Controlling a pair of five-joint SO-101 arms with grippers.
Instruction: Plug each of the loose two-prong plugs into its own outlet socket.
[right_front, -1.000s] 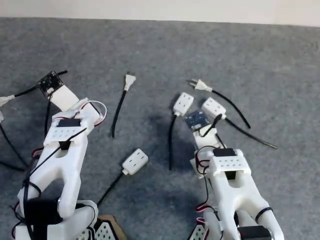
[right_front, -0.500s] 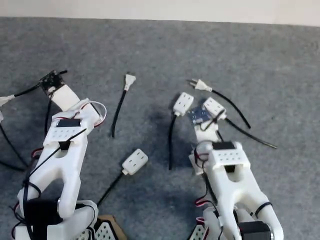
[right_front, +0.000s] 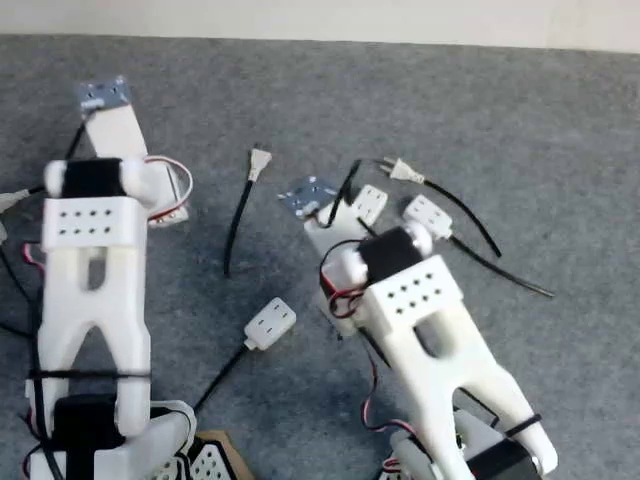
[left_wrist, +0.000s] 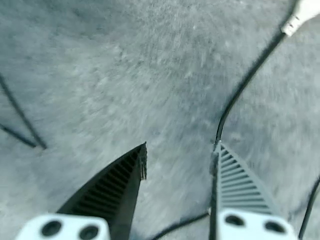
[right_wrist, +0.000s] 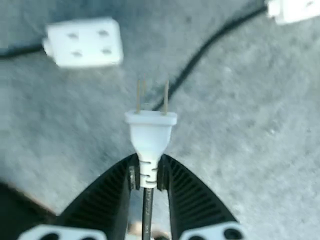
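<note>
**Q:** Which elements are largest in the high view?
**A:** The grey table (right_front: 520, 110). Next come two white arms. The left arm (right_front: 90, 260) runs up the left edge of the frame. The right arm (right_front: 420, 310) slants from the lower right toward the centre.

**Q:** How do the jaws stand?
**A:** The left gripper (left_wrist: 180, 160) has its jaws spread wide above the grey surface. A black cord (left_wrist: 240, 95) passes just beside one finger and ends in a far plug (left_wrist: 299, 16). The right gripper (right_wrist: 147, 172) pinches the held plug (right_wrist: 150, 132) by its ribbed neck. The prongs point away from the jaws and to one side of a socket (right_wrist: 84, 42), without touching it.

**Q:** And the smaller items in the high view?
**A:** The lower socket (right_front: 270, 323) lies at lower centre. The middle socket (right_front: 372, 202) and the right socket (right_front: 428, 215) sit near the right arm's wrist. The left loose plug (right_front: 259, 160) lies at upper centre, and the right loose plug (right_front: 402, 171) lies just above the two sockets.
</note>
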